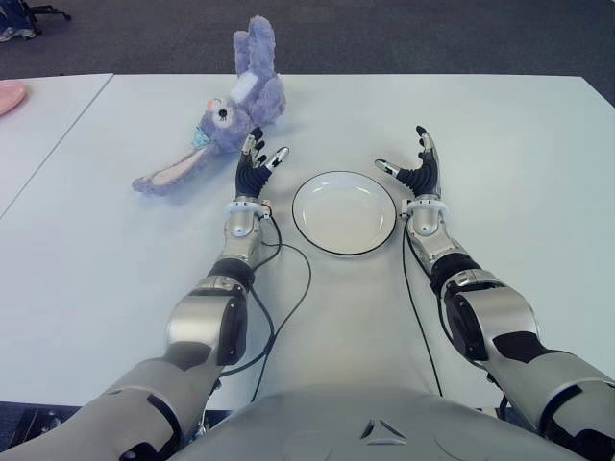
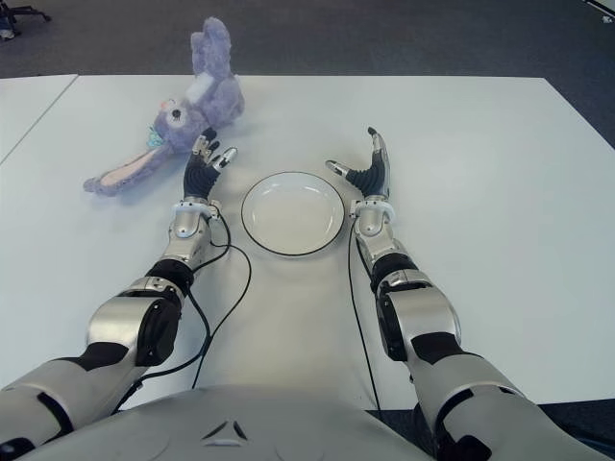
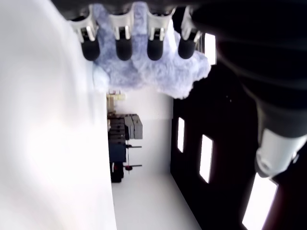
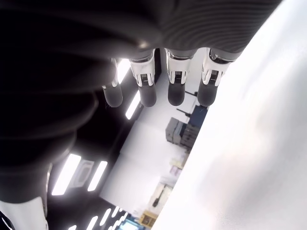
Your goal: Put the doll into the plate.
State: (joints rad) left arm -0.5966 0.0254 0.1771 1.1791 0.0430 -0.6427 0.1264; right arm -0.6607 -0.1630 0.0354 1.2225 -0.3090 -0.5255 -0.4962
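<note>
doll [image 1: 227, 113] just beyond open left hand [image 1: 258, 171]

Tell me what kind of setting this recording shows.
Probably a lab or office: white table on dark carpet, with a plush doll just beyond open left hand and a plate between the hands.

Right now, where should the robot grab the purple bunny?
Probably around its plump body, coming with the open left hand from the robot's side. The bunny doll lies on its side on the table, and its long floppy ear would dangle.
</note>
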